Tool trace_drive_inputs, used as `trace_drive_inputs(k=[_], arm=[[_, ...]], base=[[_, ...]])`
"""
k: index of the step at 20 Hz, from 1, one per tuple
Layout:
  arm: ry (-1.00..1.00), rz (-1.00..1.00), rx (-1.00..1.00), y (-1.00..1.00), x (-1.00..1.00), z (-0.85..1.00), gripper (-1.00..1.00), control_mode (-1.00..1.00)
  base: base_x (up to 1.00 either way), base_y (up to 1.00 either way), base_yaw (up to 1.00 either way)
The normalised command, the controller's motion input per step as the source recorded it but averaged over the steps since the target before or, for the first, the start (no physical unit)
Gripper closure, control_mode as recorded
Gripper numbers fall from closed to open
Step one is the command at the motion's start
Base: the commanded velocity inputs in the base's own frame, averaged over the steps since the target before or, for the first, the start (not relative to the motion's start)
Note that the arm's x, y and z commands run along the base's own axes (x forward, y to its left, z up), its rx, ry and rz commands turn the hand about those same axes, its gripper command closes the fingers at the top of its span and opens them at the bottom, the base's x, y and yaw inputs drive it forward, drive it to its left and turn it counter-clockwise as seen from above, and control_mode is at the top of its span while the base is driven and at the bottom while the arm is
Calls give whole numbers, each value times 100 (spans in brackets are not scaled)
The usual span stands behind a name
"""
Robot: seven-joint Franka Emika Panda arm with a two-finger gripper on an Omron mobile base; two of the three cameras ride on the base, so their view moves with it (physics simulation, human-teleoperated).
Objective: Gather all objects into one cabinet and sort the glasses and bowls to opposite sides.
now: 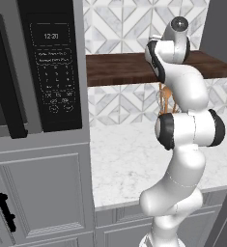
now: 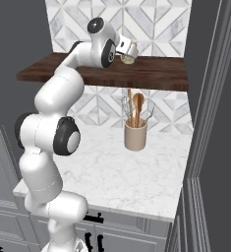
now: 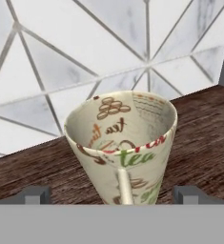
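Wooden shelf (image 2: 151,74) is mounted on the tiled backsplash (image 2: 151,24), above the marble bench (image 2: 136,172). In the right base view the arm is reached up to the shelf; claw (image 2: 128,52) is parked at the shelf's upper face, right up against a cream printed cup (image 2: 128,58).

In the hand view the cup (image 3: 125,143) is seen dead ahead, at 12 o'clock from the claw (image 3: 111,195), standing upright on the shelf (image 3: 32,171). Long axis is judged vertical, mouth up, body tapering toward the base. Handle is turned straight back at the camera, roughly 6 o'clock.

Claw is spread fully wide, nothing gripped: one fingertip (image 3: 35,194) at 9 o'clock of the cup base, the other at 3 o'clock, both clear of the wall. Cup is bracketed.

Utensil holder (image 2: 135,135) sits on the bench below, at 6 o'clock from the cup.
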Motion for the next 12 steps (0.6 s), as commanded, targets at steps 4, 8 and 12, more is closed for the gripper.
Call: trace_drive_inputs(k=[4, 8, 12], arm=[[0, 0, 0, 0, 0, 0, -100, -100], [0, 0, 0, 0, 0, 0, 100, -100], [0, 0, 0, 0, 0, 0, 100, -100]], base=[[0, 0, 0], [0, 0, 0], [0, 0, 0]])
